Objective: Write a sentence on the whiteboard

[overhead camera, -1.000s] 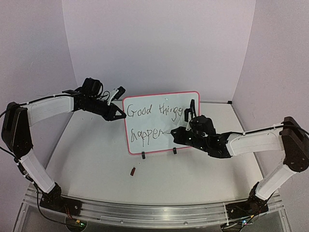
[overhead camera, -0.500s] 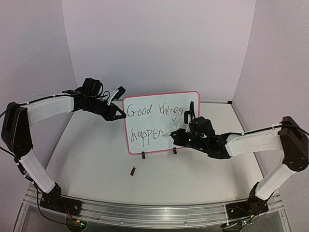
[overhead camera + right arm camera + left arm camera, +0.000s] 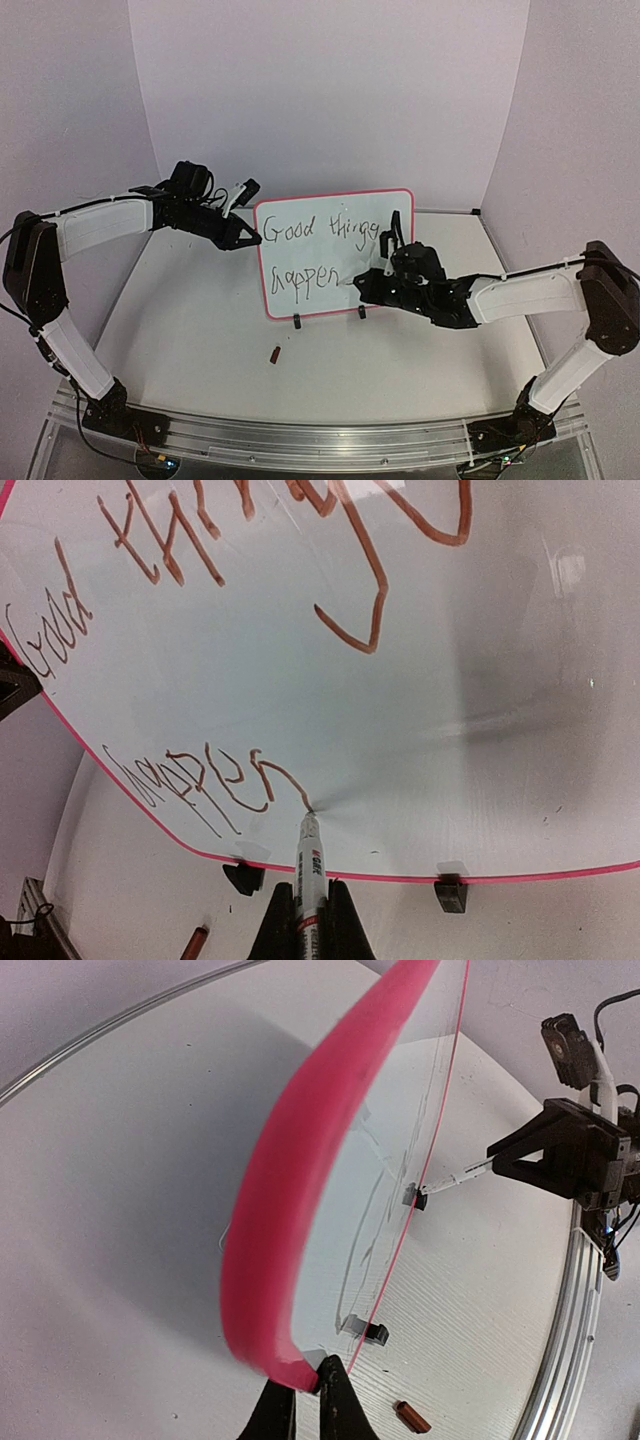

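Black plastic forms the left gripper (image 3: 250,238), at the left of the top view, its jaws clenched on the upper left edge of the small glossy whiteboard (image 3: 310,256) with the thin pink-red frame. The board stands upright at centre frame on two black clip feet (image 3: 296,322) on the white table (image 3: 200,330). A small red-brown cap (image 3: 275,353) lies just below it. The dark handwritten sentence (image 3: 322,232) reads "Good things" above and "happen" below, so it looks unfinished. Right of centre, the right gripper (image 3: 308,920) has its jaws grasping a white marker pen (image 3: 309,865), tip touching the board just after the last letter. Pressing too hard could tilt the board or slide it from the left pinch. Pressing too lightly could make the stroke skip.
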Tool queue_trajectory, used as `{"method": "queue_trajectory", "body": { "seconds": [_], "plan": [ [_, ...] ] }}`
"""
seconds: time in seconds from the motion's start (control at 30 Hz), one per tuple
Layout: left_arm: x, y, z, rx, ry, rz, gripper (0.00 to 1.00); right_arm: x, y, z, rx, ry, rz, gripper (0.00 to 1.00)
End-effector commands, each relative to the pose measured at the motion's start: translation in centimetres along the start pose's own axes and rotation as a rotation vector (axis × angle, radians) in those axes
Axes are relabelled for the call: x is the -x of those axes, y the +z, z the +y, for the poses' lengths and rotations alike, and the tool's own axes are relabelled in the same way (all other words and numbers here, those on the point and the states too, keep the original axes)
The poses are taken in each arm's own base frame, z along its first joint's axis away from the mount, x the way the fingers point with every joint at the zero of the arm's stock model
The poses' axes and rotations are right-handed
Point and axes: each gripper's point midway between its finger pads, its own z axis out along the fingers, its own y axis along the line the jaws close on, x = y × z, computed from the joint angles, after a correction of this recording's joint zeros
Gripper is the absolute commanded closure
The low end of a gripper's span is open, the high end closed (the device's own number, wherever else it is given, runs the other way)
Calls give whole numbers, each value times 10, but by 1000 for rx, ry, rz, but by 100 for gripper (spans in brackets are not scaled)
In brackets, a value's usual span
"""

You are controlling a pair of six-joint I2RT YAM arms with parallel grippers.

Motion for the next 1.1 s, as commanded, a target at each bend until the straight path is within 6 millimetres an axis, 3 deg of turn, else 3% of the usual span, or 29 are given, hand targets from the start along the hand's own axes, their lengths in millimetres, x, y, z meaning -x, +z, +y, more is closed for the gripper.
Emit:
{"method": "queue_trajectory", "body": {
  "seconds": [0.0, 0.27, 1.07],
  "plan": [
    [-23, 15, -1, 30, 18, 92, 100, 29, -20, 16, 50, -15, -70, 100],
    [-23, 16, -1, 29, 19, 94, 100, 42, -26, 16, 54, -17, -88, 100],
    [-25, 17, 0, 30, 19, 100, 100, 41, -5, 6, 32, -3, -71, 100]
  ]
}}
